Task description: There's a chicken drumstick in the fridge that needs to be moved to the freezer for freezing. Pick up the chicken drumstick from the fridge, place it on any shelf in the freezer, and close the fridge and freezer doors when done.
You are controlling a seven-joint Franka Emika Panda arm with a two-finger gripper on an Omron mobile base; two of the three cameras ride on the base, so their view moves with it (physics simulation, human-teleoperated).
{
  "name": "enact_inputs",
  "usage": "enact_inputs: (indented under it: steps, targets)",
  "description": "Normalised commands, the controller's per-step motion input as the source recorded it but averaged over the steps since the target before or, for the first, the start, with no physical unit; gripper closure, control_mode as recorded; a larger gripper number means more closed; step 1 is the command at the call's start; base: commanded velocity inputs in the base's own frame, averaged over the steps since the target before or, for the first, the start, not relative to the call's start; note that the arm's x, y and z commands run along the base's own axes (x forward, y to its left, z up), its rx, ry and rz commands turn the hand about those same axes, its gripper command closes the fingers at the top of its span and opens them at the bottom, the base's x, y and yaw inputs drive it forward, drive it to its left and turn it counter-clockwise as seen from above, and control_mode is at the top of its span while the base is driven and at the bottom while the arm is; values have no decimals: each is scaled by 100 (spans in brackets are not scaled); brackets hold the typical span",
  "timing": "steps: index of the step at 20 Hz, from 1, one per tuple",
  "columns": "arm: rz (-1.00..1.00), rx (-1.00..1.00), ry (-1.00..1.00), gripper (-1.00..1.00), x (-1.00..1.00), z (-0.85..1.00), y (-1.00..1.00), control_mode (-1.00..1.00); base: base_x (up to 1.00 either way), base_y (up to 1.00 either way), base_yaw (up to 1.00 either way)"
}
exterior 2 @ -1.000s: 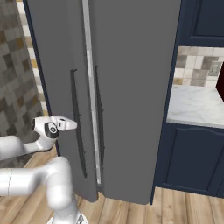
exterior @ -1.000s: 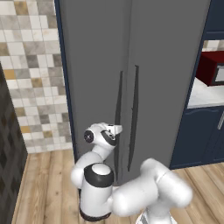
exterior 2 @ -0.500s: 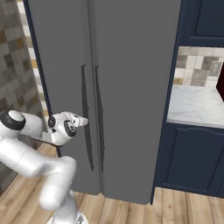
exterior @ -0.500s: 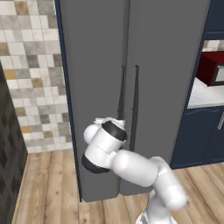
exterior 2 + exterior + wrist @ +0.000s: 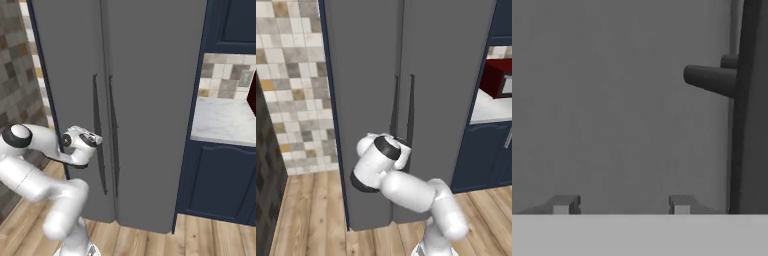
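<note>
Both of the fridge and freezer doors (image 5: 406, 65) are shut, so the shelves and the chicken drumstick behind them cannot be seen and where the drumstick lies cannot be told. The tall grey unit is cut off at the top of both base views. Which panel is the fridge (image 5: 155, 100) and which the freezer (image 5: 67, 75) is read only from width: the panel on the right is the wider.

In the left base view the arm's own white links and a dark joint cover the hand and the lower part of the two slim dark handles (image 5: 410, 107). In the right base view the hand (image 5: 97, 142) sits at about mid-height of the narrower door, just beside the left handle (image 5: 96, 107); whether it touches the bar cannot be made out there.

In the hand view the two fingertips (image 5: 562, 205) barely show, spread apart and with nothing between them, facing bare grey door panel. A handle bar (image 5: 751, 110) runs up the right edge of that view, with its short mounting post (image 5: 709, 80) reaching toward the panel; the bar lies outside the span of the fingers.

To the right of the unit stand dark blue cabinets (image 5: 220, 180), a pale marble tabletop (image 5: 225, 120) and a dark red appliance (image 5: 498, 77) cut off by the picture edge. A tiled wall (image 5: 291, 75) is on the left, above a wooden floor (image 5: 311, 215).
</note>
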Motion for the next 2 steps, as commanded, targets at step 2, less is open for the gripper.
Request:
enact_inputs:
  steps: [2]
  targets:
    - [0,5,0,-100,32,38,-10,-100,0,0,0]
